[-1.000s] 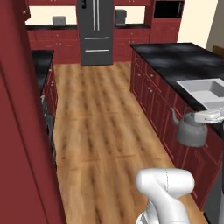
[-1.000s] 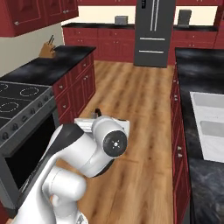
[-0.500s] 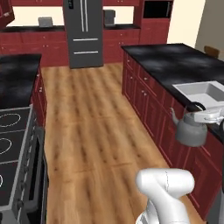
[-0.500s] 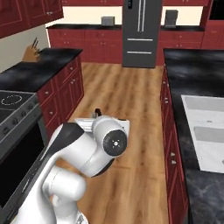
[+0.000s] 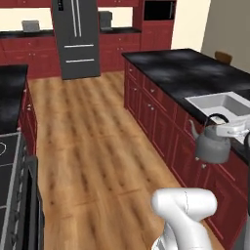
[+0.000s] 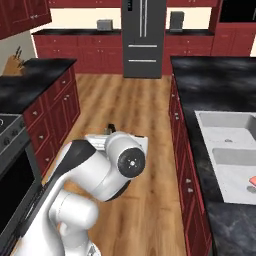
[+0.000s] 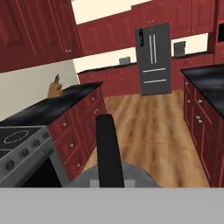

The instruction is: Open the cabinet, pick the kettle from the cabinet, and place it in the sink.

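The pincer (image 5: 229, 131), clamped on the squat grey metal kettle (image 5: 212, 147), is raised before the white double-basin sink (image 5: 222, 105) beyond is approached.

The arm (image 6: 95, 185) is glossy white with rounded, bulbous links, a dark grey band at one joint, and a round grey cap (small centre dot) on its side.

Your kettle (image 5: 213, 146) hangs from the gripper over the aisle floor, clear of the island worktop and the sink (image 5: 222, 104) set in that worktop. Fridge (image 5: 75, 36) stands behind, across the floor; stove (image 5: 10, 161) lies left.
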